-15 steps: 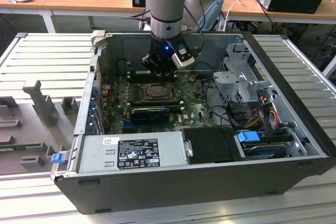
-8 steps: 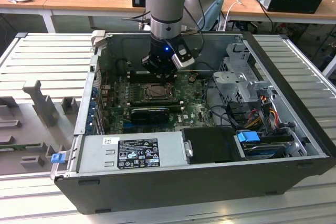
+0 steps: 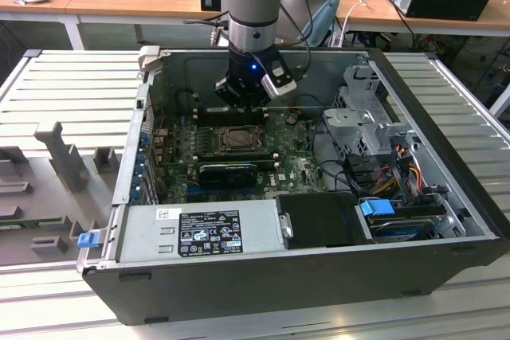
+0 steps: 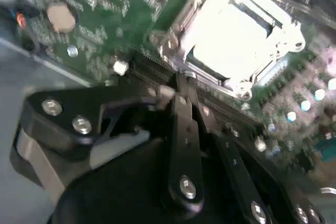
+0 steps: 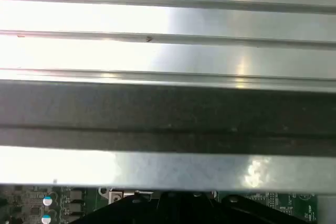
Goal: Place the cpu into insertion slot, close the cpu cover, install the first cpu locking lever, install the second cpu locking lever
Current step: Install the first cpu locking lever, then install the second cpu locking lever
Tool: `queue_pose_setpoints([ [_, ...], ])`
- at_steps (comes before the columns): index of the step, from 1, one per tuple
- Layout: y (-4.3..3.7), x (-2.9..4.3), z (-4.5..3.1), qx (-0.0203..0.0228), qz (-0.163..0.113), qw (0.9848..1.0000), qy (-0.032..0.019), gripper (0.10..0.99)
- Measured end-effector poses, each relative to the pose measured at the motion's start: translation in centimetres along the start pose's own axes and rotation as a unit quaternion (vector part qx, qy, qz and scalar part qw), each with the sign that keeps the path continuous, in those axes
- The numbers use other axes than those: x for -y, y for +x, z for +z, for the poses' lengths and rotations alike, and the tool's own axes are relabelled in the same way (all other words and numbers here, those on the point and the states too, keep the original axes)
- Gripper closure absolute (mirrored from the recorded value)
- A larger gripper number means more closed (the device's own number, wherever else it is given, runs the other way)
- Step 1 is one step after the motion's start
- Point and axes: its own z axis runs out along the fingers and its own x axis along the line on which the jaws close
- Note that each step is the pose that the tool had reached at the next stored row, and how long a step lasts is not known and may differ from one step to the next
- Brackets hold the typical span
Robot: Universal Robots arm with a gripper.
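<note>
The gripper (image 3: 243, 101) hung inside the open computer case (image 3: 446, 220), just above the motherboard (image 3: 295, 166) and close to the far edge of the insertion slot (image 3: 237, 139), which sat near the middle of the board. In the second wrist view the gripper (image 4: 181, 85) pointed at the socket area with its fingers (image 4: 184, 124) drawn together into a single narrow tip; they looked closed, and nothing could be seen held between them. In that same view the cpu (image 4: 233, 38) lay flat in the insertion slot, its metal face glaring bright, and the cpu cover (image 4: 184, 11) appeared to be folded down around it, the silver frame ringing the chip on all visible sides. On that evidence, the first two steps of the task seemed done: chip seated, cover closed. The state of the two locking levers could not be made out with confidence; a thin metal piece ran along the slot's edge nearest the gripper tip, but whether it was latched or free was unclear. The gripper tip stood just beside that edge, so the work in hand was most likely the levers. The power supply (image 3: 199, 232) lined the near edge of the case, well apart from the gripper.
</note>
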Motion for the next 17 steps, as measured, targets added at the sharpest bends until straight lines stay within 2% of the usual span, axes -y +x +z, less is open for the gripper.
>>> queue_pose_setpoints([
  [1, 0.02, 0.42, -0.04, -0.0001, 0.0, 1.0, 0.0001, 0.98],
  [3, 0.03, 0.75, -0.07, -0.0001, 0.0, 1.0, 0.0002, 0.98],
  [14, 0.04, 1.19, -0.11, -0.0001, 0.0, 1.0, 0.0002, 0.98],
  [17, 0.05, 1.5, -0.13, -0.0001, 0.0, 1.0, 0.0002, 0.98],
])
